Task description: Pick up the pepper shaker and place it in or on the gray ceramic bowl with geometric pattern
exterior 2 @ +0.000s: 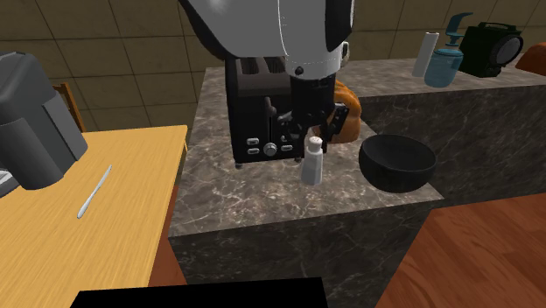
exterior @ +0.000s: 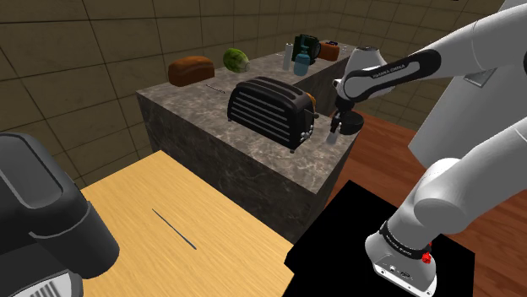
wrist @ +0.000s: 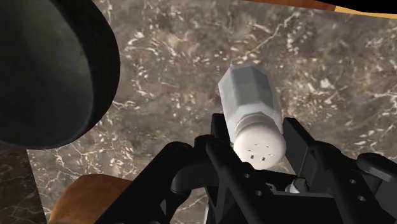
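A white faceted pepper shaker (wrist: 250, 94) stands at the edge of the dark marble counter (exterior 2: 262, 206), beside the toaster. My black gripper (wrist: 257, 145) is shut on its perforated cap, one finger on each side. In the second exterior view the gripper (exterior 2: 312, 125) comes down onto the shaker (exterior 2: 311, 163), whose base sits at the counter top or just above it; I cannot tell which. The bowl (exterior 2: 398, 163) is drawn dark and plain, a short way to that view's right of the shaker. From the shoulder, the gripper (exterior: 339, 121) clasps the shaker (exterior: 334, 133) near the counter's corner.
A black toaster (exterior 2: 256, 109) stands just behind the shaker, with a brown bread roll (exterior 2: 351, 114) beside it. A loaf (exterior: 191, 69), a green vegetable (exterior: 236, 59), a soap dispenser (exterior 2: 444, 61) and a dark appliance (exterior 2: 490, 48) sit farther back. A wooden table (exterior: 169, 211) carries a knife (exterior 2: 94, 191).
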`<state>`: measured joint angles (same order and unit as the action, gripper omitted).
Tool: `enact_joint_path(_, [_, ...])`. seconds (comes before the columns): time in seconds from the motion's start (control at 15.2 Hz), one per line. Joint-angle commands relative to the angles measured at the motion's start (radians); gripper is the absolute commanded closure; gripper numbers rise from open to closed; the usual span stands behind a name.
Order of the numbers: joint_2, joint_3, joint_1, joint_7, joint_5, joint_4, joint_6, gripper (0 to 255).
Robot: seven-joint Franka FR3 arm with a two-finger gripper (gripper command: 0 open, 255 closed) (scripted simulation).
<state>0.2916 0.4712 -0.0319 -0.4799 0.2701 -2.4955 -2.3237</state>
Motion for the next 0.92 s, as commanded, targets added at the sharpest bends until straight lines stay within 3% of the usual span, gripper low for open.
enact_joint_path(0.0, [0.024, -0.007, -0.002, 0.002, 0.003, 0.016, 0.04, 255])
enact_joint_path(0.86, [0.102, -0.04, -0.001, -0.003, -0.002, 0.132, 0.232, 255])
